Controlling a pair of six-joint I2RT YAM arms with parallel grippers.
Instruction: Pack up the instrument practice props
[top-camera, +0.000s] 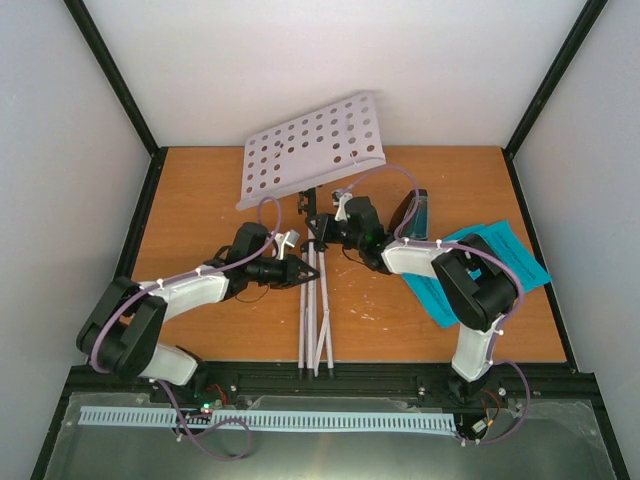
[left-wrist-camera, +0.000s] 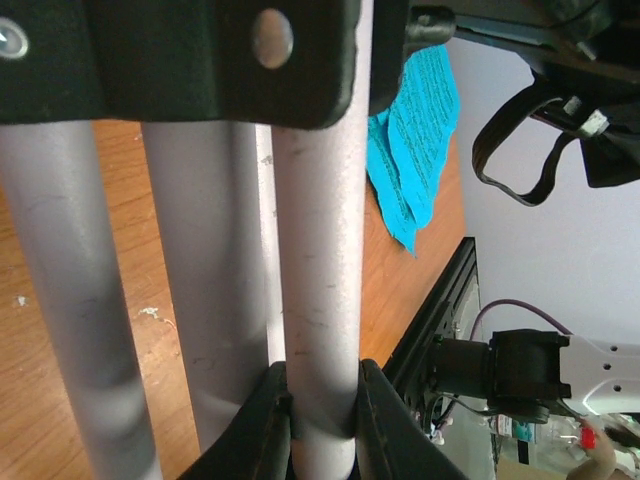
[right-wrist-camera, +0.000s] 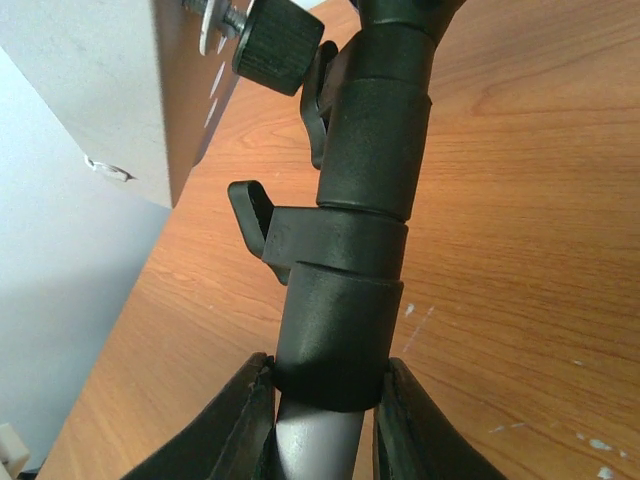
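Left end effector (left-wrist-camera: 322, 420) pinches white stand (top-camera: 315, 150), legs seemingly folded.

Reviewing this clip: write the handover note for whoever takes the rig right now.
Left gripper shut on a white leg of the music stand.
Right gripper shut on the stand's black collar.
Stand's legs are folded together, its holed desk toward the far wall.
Cyan sheets lie on the table at right; metronome beside them.
Done: legs folded. Left: pack all three.
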